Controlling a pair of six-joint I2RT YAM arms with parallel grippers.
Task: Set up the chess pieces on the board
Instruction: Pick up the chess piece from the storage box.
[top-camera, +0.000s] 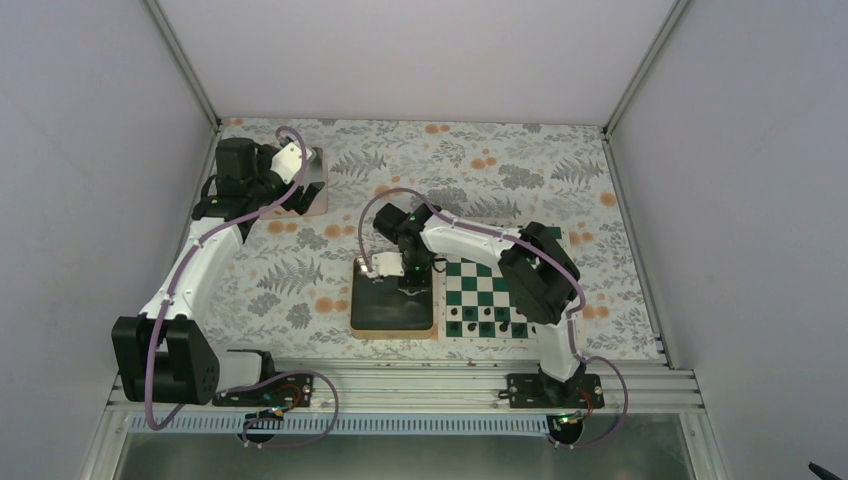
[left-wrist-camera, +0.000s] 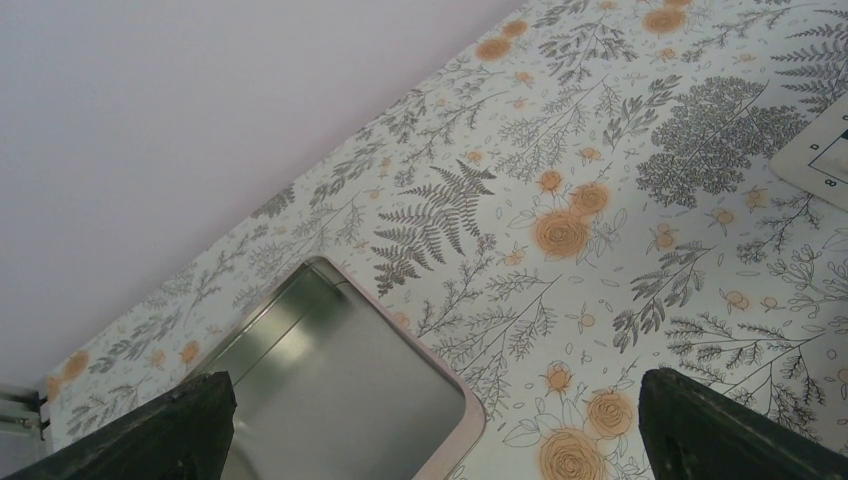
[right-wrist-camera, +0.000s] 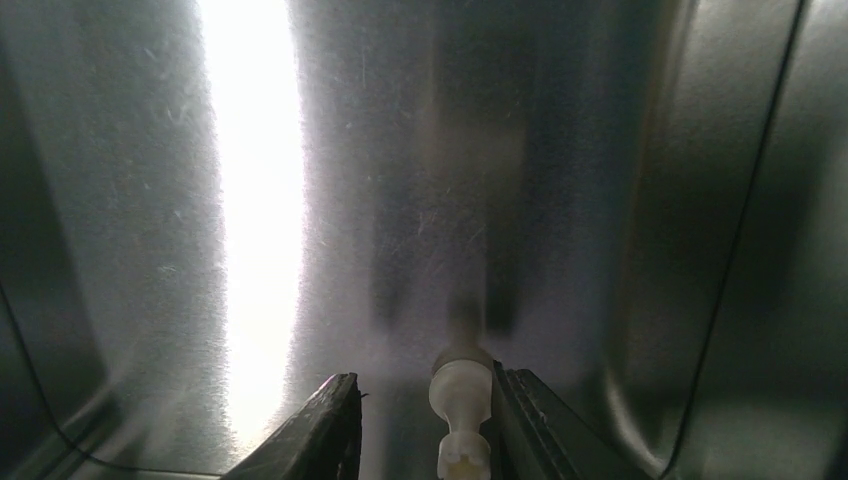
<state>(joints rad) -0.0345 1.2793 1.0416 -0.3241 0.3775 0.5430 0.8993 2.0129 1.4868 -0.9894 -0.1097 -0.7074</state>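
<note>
R gripper (right-wrist-camera: 426, 378) hangs low inside the gold-rimmed tray (top-camera: 392, 333), over its far right part. Its jaws are apart, w/ one small white chess piece (right-wrist-camera: 460, 415) between them. The piece sits just beside the R finger; can't tell if they touch. There's a clear gap to the L finger (right-wrist-camera: 330, 425), so the piece isn't clamped. The shiny tray floor under it gives blurred reflections & a bright glare strip.

The board (top-camera: 482, 300) lies touching or just beside the tray's right edge, partly under the R arm. A row of black pieces (top-camera: 487, 328) stands on the board's near edge; their types are too small to tell.

L gripper (left-wrist-camera: 440, 405) is well apart from the tray, far-left of it, w/ jaws wide apart & nothing between them. It hovers over a corner of a silver tin (left-wrist-camera: 340, 390) on the floral desk (top-camera: 300, 270).
</note>
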